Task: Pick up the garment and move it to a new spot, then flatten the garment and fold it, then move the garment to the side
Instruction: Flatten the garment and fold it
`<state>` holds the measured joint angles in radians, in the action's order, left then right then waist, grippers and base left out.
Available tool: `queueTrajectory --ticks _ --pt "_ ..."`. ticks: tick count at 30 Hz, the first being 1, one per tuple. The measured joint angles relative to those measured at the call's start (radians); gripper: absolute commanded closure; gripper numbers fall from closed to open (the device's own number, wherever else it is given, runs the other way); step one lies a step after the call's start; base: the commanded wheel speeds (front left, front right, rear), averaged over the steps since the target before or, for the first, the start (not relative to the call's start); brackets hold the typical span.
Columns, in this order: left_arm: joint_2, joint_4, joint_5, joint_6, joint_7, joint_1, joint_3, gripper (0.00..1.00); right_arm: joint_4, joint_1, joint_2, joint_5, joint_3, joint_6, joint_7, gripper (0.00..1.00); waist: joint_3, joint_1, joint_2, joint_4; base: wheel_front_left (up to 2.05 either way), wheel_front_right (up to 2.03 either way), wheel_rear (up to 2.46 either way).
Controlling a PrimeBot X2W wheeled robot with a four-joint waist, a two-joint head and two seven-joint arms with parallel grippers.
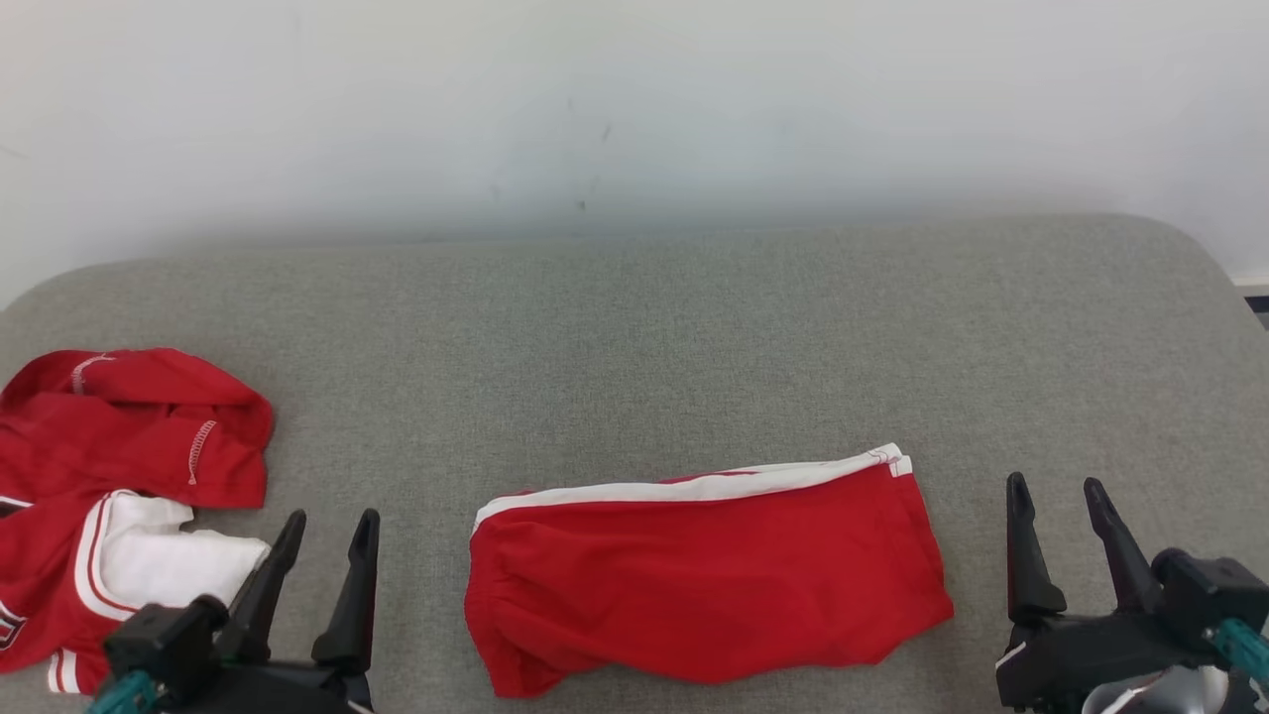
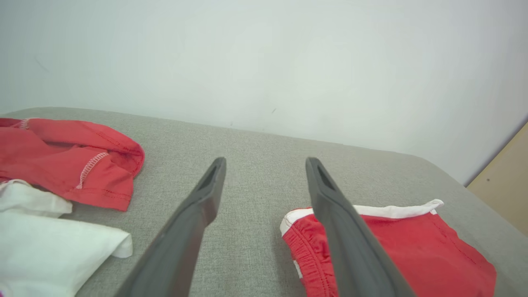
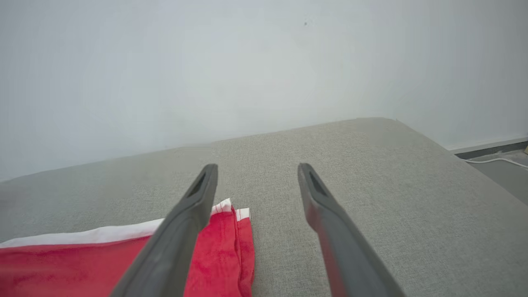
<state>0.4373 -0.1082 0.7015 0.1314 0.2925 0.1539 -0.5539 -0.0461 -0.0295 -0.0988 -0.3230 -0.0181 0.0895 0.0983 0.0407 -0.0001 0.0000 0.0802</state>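
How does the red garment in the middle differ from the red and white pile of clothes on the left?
The middle garment lies folded flat in a tidy oblong; the left pile is crumpled and bunched. The middle garment is red with one white band along its far edge; the left pile shows a large white patch and white stitching. Both are red and white and rest on the grey surface.

The garment [image 1: 709, 575] lies on the desk [image 1: 634, 337] at the lower centre of the head view, its long side across the frame. A heap of other clothes [image 1: 119, 466] lies at the lower left, well apart from it. The left gripper [image 1: 332, 518] sits between the two, and the right gripper [image 1: 1054, 484] is just right of the garment. A wall [image 1: 634, 99] stands behind the desk.
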Motion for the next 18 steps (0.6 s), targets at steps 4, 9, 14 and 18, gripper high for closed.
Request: queueTrajectory --ticks 4,9,14,18 --pt "-0.066 -0.019 -0.039 0.000 -0.021 -0.055 0.089 0.00 0.008 -0.011 0.017 -0.011 -0.012 0.004 0.071 0.00 -0.009 0.0000 0.0000 0.004 0.00 0.00 0.00" --pt "-0.166 -0.037 -0.078 0.000 -0.031 -0.101 0.211 0.00 -0.019 -0.011 0.025 -0.015 -0.038 0.016 0.128 0.00 -0.028 0.0001 0.0000 0.009 0.00 0.00 0.00" --pt "-0.212 0.004 -0.153 0.000 -0.033 -0.133 0.260 0.00 -0.051 -0.011 0.031 -0.016 -0.044 0.017 0.131 0.00 -0.048 0.0001 0.0000 0.015 0.00 0.00 0.00" --pt "-0.195 0.027 -0.211 0.000 -0.033 -0.156 0.244 0.00 -0.072 0.004 0.035 -0.010 -0.016 0.017 0.132 0.00 -0.050 0.0001 0.0000 0.013 0.00 0.00 0.00"
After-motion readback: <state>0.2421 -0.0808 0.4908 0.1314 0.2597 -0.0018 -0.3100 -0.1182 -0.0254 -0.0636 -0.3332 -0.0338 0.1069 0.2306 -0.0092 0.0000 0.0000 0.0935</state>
